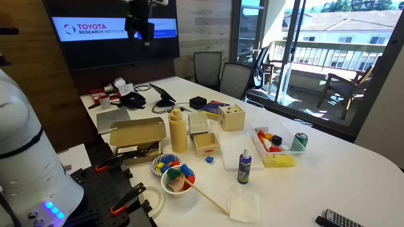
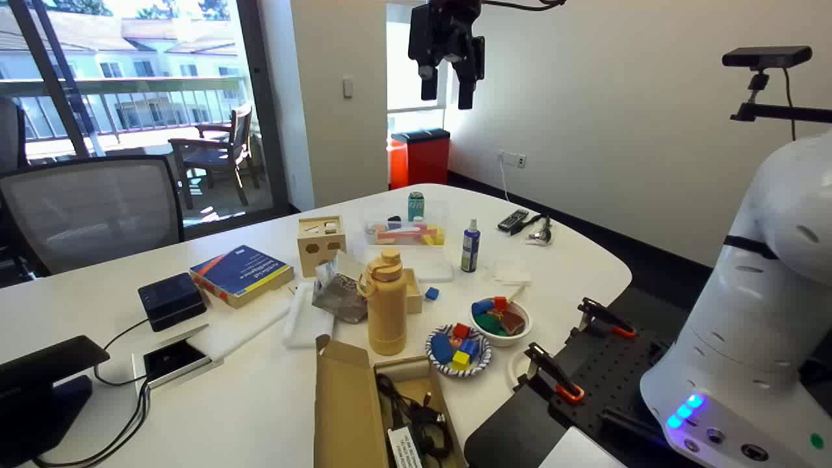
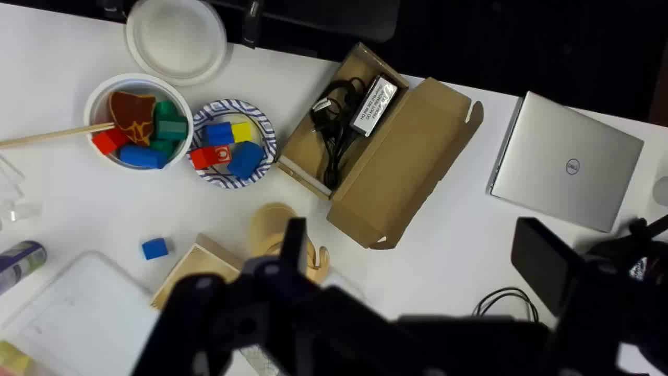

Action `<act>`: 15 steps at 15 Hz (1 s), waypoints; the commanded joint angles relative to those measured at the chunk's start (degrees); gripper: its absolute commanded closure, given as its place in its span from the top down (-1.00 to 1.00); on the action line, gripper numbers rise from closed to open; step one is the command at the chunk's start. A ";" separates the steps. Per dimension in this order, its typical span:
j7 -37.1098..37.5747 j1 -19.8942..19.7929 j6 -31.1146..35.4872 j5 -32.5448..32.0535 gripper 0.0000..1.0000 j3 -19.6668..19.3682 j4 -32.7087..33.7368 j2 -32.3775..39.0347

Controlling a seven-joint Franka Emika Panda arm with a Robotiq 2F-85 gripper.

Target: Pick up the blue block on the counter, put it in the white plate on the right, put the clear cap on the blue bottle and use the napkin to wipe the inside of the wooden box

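Black behind the jaws in an exterior view, the wall screen (image 1: 104, 47) shows a bright band on which we read TOYOTA RESEARCH INSTITUTE. The jaws hang high over the tabletop (image 1: 341, 176), released, with the fingers (image 2: 466, 96) standing well apart.

Lower than the jaws, and to their left in the wrist view, we find the blue block (image 3: 155, 248) on the tabletop, just beside the wooden box (image 1: 205, 150), whose front bears a red oval mark too small to read. Farther left of the jaws, the blue bottle (image 1: 244, 168) stands upright, and we make out EXPO on its label. What looks like the clear cap (image 3: 23, 210) lies near it, by the napkin (image 1: 244, 205), which rests flat on the tabletop. Up and left of the jaws in that wrist view, the white plate (image 3: 175, 42) lies at the tabletop's edge.

Above the gap between the jaws in the same view, a cardboard box (image 3: 404, 162) holds a black adapter (image 3: 357, 128); we read DO NOT REMOVE on its white label (image 3: 374, 106), among finer lines. Above the finger at the right of that view, a silver laptop (image 3: 569, 156) shows the Dell logo. Well below the jaws in an exterior view, we see a blue book (image 2: 237, 273) that seems to read Artificial Intelligence, and a green can (image 2: 416, 207) whose pale lettering is too small for us.
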 commanded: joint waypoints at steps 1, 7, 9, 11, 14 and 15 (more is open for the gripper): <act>-0.21 -0.97 -0.23 0.22 1.00 0.81 0.17 0.03; 5.98 -6.59 15.43 0.63 1.00 -2.17 0.95 11.27; 7.07 -8.22 22.10 1.98 1.00 -3.67 1.62 17.54; 8.07 -9.40 28.66 4.11 1.00 -4.87 2.48 24.50; 10.27 -10.72 37.19 8.69 1.00 -5.62 4.23 35.45; 11.14 -11.06 39.73 10.26 1.00 -5.48 4.76 38.98</act>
